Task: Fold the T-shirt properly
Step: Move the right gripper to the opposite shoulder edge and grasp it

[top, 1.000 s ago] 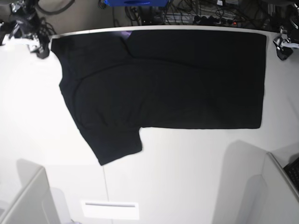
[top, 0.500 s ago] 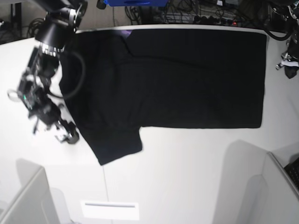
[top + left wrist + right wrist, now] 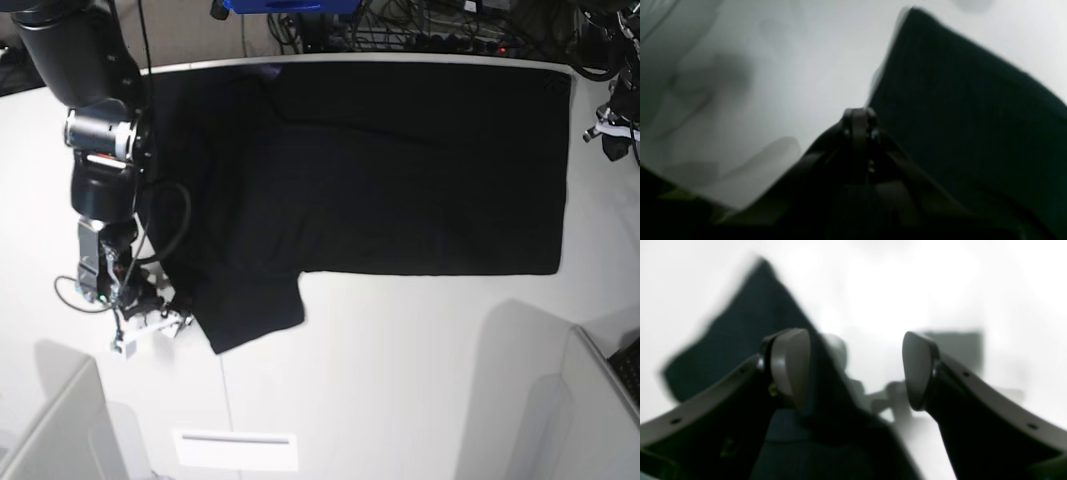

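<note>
1. The T-shirt [image 3: 400, 170] lies flat and plain black across the upper middle of the base view; one sleeve juts toward the lower left. No print or writing is readable on it.
2. The right gripper [image 3: 150, 318], lower left in the base view, has its fingers [image 3: 790, 366] spread wide at the sleeve's edge, holding nothing.
3. The left gripper [image 3: 858, 125] has its jaws pressed together beside the shirt's edge, empty.
4. The white table [image 3: 400, 380] bears no labels.

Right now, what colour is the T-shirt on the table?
Plain black; the T-shirt shows best in the base view.
</note>
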{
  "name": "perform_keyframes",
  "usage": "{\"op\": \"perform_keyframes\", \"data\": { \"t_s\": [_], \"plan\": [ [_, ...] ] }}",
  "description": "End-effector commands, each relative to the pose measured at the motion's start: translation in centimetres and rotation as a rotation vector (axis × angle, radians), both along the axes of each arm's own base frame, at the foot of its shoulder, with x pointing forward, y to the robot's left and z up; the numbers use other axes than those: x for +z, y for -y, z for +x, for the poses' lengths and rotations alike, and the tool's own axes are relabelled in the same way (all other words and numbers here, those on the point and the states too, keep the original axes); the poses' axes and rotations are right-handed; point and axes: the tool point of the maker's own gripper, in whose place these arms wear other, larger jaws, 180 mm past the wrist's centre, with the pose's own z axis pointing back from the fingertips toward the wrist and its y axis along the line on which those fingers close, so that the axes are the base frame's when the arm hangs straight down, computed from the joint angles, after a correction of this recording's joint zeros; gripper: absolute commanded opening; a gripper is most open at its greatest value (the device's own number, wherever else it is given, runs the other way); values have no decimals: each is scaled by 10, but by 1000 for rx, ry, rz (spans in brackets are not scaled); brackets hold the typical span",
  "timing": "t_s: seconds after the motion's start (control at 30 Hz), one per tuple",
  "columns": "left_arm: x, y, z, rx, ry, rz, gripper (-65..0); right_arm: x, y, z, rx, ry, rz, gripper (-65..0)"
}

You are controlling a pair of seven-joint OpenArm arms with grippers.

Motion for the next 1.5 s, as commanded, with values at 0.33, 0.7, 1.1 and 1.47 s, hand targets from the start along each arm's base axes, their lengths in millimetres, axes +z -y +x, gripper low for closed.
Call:
{"op": "perform_keyframes", "data": {
  "t_s": [0.33, 0.7, 1.1, 1.47],
  "plan": [
    [12, -4, 5, -8, 35, 29, -650, 0, -35, 0, 204, -21, 3, -305],
    [12, -2, 8, -15, 40, 28, -650, -12, -51, -12, 227, -26, 12, -368],
    [8, -8, 29, -28, 28, 57, -650, -8, -49, -7, 216, 4, 7, -600],
    [-11, -42, 101, 35, 20, 17, -230, -8, -48, -7, 213, 1, 8, -650]
  ]
}}
